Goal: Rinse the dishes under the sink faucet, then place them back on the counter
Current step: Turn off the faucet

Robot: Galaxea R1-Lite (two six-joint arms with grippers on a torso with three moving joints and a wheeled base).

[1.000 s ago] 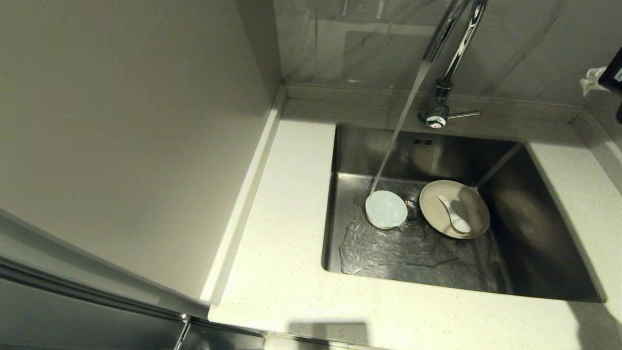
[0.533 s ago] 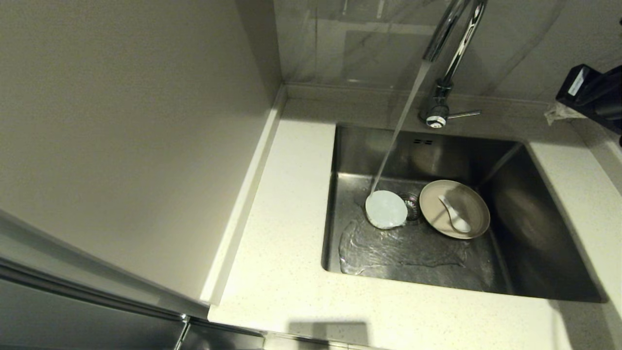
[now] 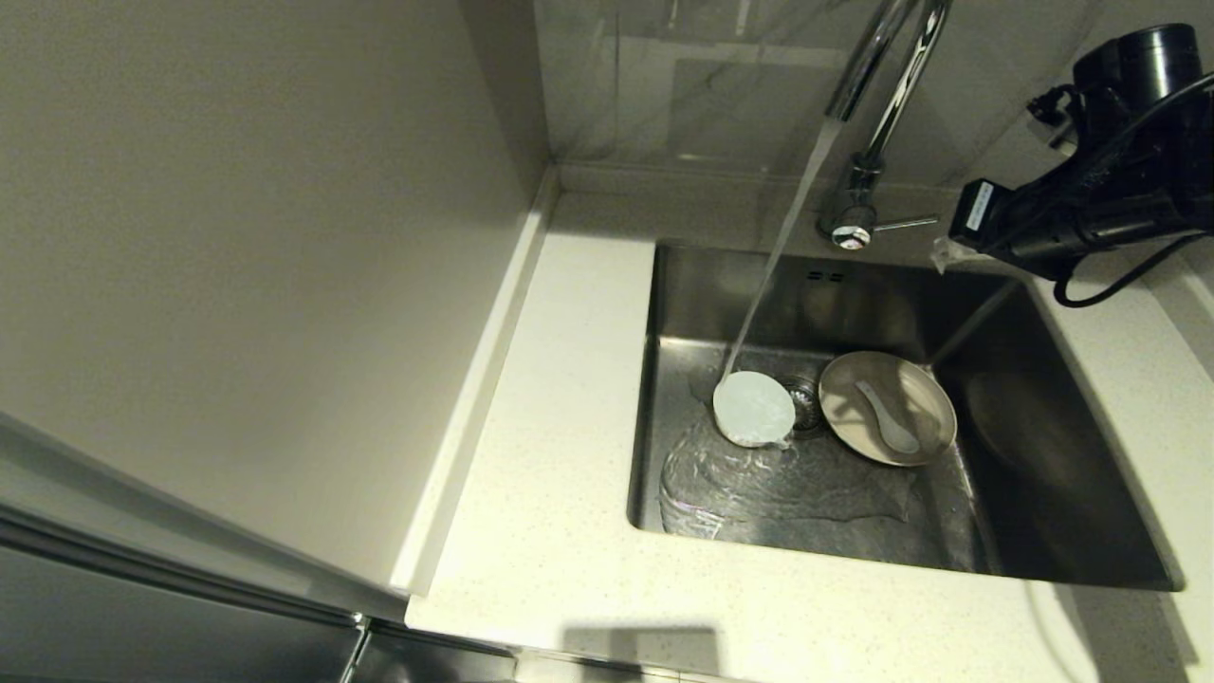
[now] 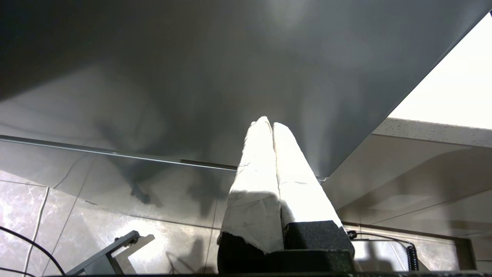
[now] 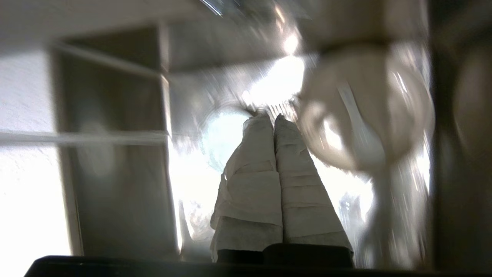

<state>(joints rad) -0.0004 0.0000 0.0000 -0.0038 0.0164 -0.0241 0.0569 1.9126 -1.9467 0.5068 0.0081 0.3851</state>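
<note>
Head view: the sink [image 3: 1043,398] is sunk into the speckled surface [image 3: 560,427]; water runs from the faucet [image 3: 877,104] onto the small white bowl [image 3: 754,408], which sits on the basin floor just beside the drain; the cream plate [image 3: 925,398] lies flat near it, carrying the spoon [image 3: 887,417], handle toward the back wall, bowl end toward the robot; the right end effector [image 3: 944,254] hovers above the sink's far right corner.

Left wrist view: the left end effector [image 4: 272,125], fingers pressed together, hangs below the surface.

Right wrist view: the right end effector's wrapped fingers [image 5: 265,161] are together, empty, above the plate and bowl.
</note>
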